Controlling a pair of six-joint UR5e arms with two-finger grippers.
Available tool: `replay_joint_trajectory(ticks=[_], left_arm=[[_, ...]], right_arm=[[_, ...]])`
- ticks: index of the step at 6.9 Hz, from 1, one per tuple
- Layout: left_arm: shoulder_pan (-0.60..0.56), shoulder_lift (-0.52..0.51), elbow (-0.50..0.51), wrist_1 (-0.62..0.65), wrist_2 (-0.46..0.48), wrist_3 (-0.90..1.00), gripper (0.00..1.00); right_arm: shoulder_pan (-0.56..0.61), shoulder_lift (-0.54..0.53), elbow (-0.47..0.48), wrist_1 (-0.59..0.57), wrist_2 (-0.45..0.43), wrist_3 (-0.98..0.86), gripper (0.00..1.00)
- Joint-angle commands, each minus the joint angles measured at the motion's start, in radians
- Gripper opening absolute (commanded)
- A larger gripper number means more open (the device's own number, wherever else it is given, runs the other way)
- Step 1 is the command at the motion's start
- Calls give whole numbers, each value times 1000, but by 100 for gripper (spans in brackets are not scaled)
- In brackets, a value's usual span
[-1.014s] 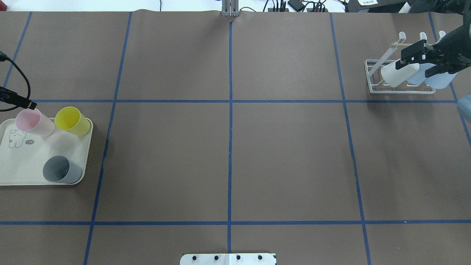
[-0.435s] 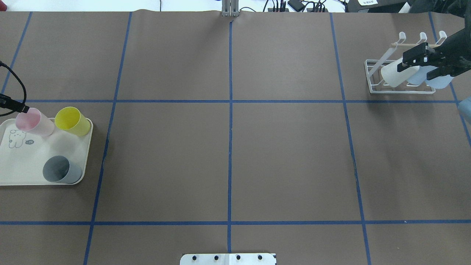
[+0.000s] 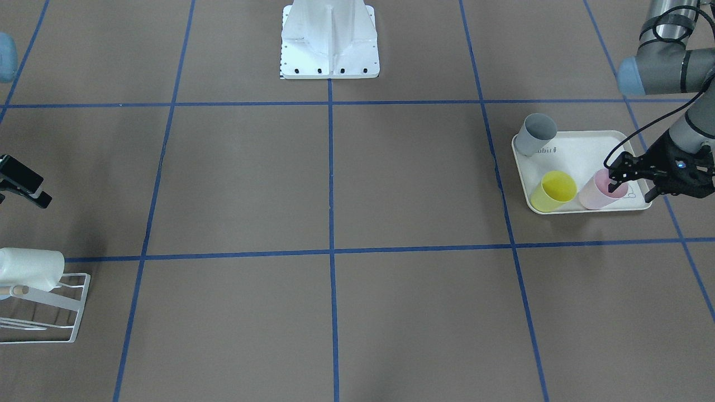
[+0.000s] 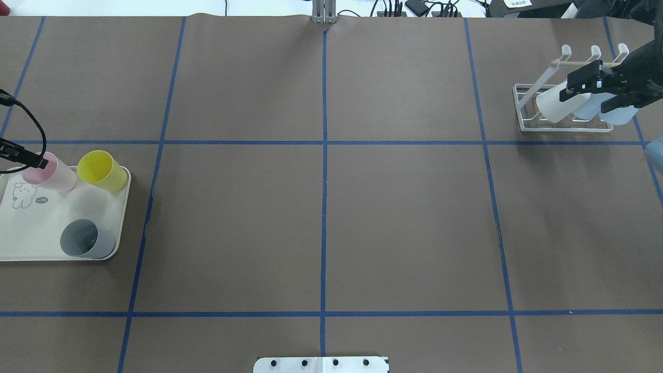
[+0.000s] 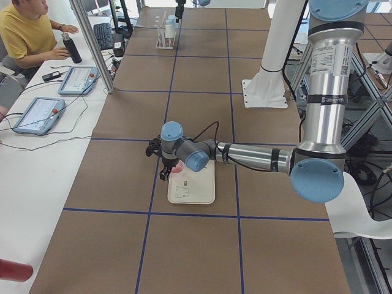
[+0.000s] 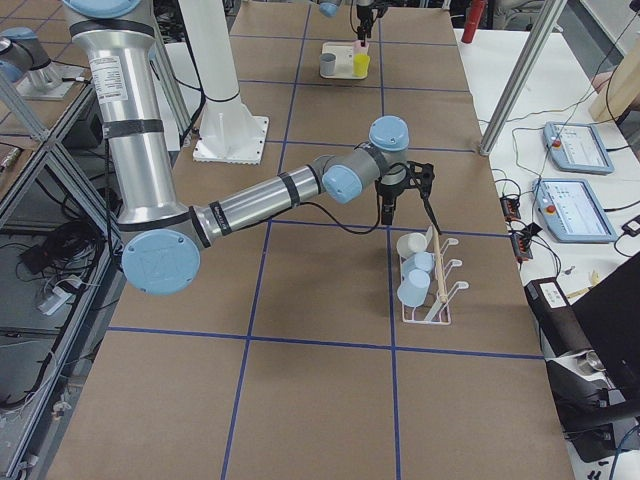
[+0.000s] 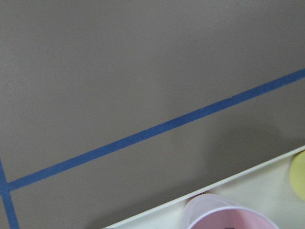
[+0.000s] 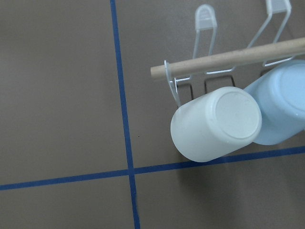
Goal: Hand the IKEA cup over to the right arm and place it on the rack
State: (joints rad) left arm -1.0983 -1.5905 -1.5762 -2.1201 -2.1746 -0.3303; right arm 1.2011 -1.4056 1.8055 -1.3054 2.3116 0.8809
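The pink cup (image 3: 595, 195) is found at the far corner of a cream tray (image 3: 575, 156) on the robot's left end of the desk (image 4: 321, 217). A yellow cup (image 3: 553, 191) is set just beside it, and a grey cup (image 3: 535, 134) stands apart at the tray's near end. The left end effector (image 3: 631, 188) is held open at the pink cup's mouth, with one finger over the opening and the other outside the wall. Nothing is gripped by it. A black cable (image 4: 31, 119) is looped above its wrist.

At the opposite end, the rack (image 4: 528, 98) is seen with a white cup (image 8: 217, 124) hung mouth-down on an end prong. A pale blue cup (image 8: 281, 105) is pressed against it, and a second one (image 4: 621, 115) is hung beyond. The right end effector (image 4: 585, 97) is held open and empty above these cups, partly hiding them from overhead.

The cups are smooth, matt, tapered tumblers. The rack is made of thin white wire, crossed by a round wooden dowel (image 8: 228, 57). The tray is a shallow rounded rectangle. The desk is covered in brown paper and gridded with blue tape.
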Motion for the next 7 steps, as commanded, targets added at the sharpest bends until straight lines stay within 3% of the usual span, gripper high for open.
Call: replay_joint_trajectory(ticks=[1, 4, 7], left_arm=[[9, 0, 2, -3, -2, 2, 0], [-14, 20, -62, 6, 3, 16, 0], [-159, 81, -157, 6, 7, 22, 0]], right_arm=[[0, 0, 0, 0, -1, 0, 99], [0, 0, 1, 0, -1, 0, 99], [0, 2, 6, 0, -3, 1, 99]])
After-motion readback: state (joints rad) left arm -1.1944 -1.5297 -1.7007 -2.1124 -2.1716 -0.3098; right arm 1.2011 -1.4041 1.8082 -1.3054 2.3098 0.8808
